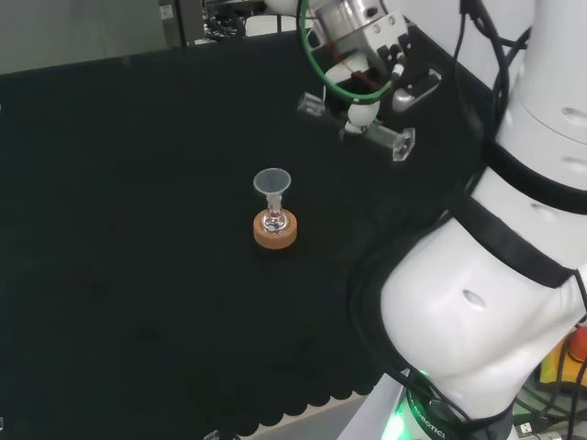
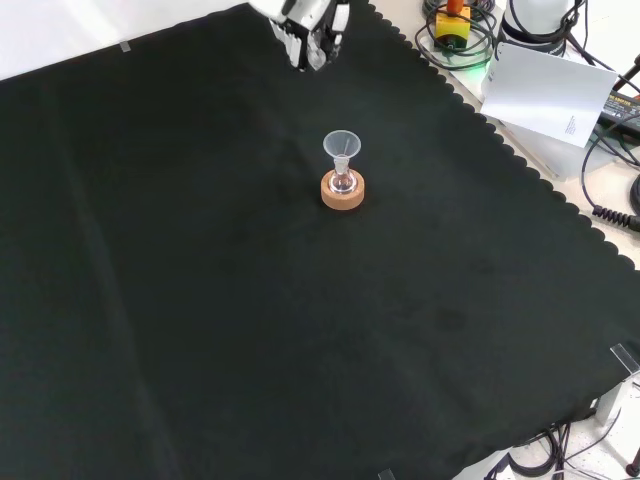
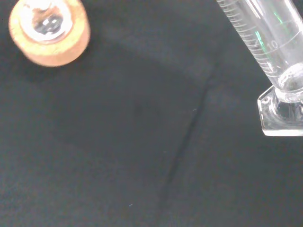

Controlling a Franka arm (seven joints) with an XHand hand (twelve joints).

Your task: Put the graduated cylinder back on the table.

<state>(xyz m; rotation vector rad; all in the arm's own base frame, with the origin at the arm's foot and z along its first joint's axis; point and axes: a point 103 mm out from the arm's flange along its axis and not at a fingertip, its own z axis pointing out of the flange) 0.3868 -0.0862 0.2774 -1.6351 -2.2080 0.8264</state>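
My hand (image 1: 385,60) hangs above the far right part of the cloth in the head view, its fingers curled round a clear graduated cylinder (image 1: 390,139). The cylinder lies tilted, almost level, with its hexagonal foot off the cloth. The wrist view shows the cylinder's marked tube (image 3: 265,42) and its foot (image 3: 281,116) close up, above bare cloth. In the front view the hand (image 2: 310,25) comes in at the top edge. A small flask with a clear funnel (image 1: 271,181) in its neck stands on a cork ring (image 1: 275,234) mid-cloth, apart from the hand.
The funnel (image 2: 342,145) and cork ring (image 2: 342,193) stand below the hand in the front view. The cloth's scalloped edge (image 2: 520,165) runs down the right, with a white sheet (image 2: 555,95) and cables beyond it. The arm's white links (image 1: 486,302) rise at the head view's right.
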